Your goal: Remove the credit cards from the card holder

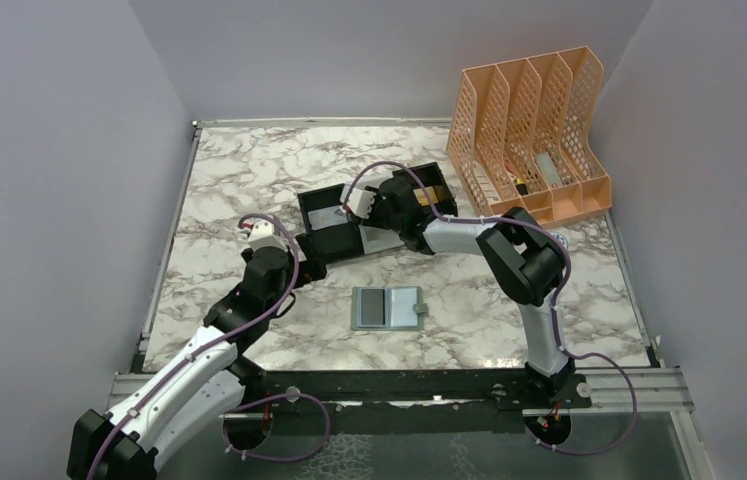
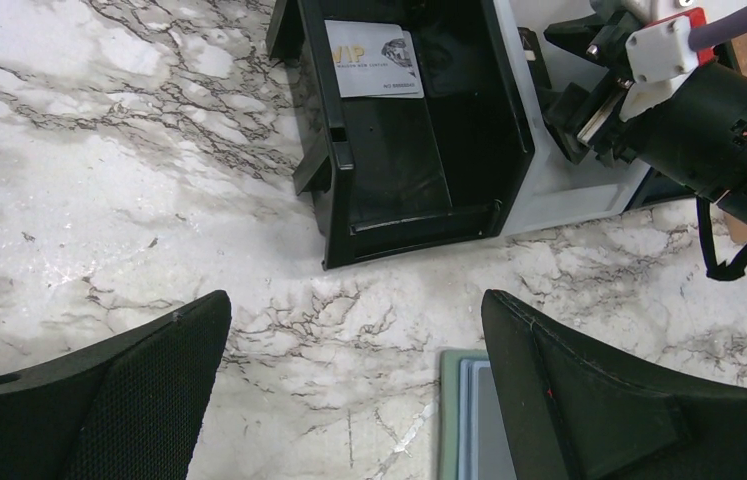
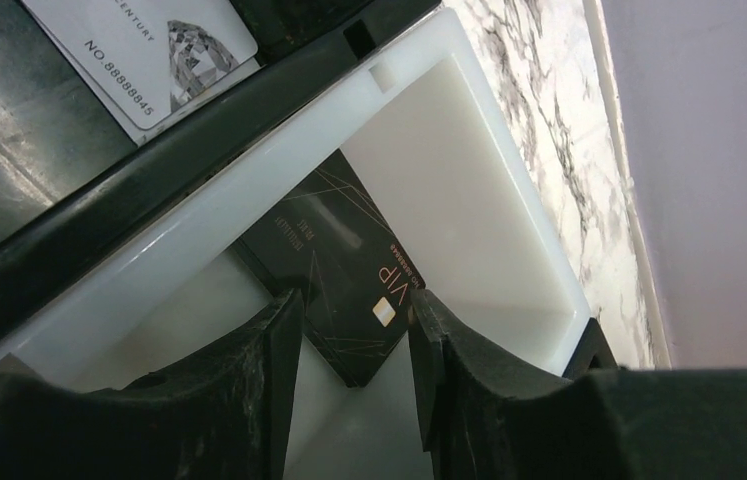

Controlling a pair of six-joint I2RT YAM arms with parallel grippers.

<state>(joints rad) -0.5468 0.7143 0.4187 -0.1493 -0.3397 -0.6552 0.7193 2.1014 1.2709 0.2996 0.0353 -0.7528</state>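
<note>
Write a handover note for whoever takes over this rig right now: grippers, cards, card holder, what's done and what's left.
Left gripper: open, empty, over the table between the tray and the card holder.
Right gripper: open, in the white compartment, fingers either side of the black card lying there.
Pale card: in the black compartment.
Card holder: open on the table; what looks like a dark card in its left half, top view.
Done: at least three cards out.
Left: that last one, if it is a card.
</note>
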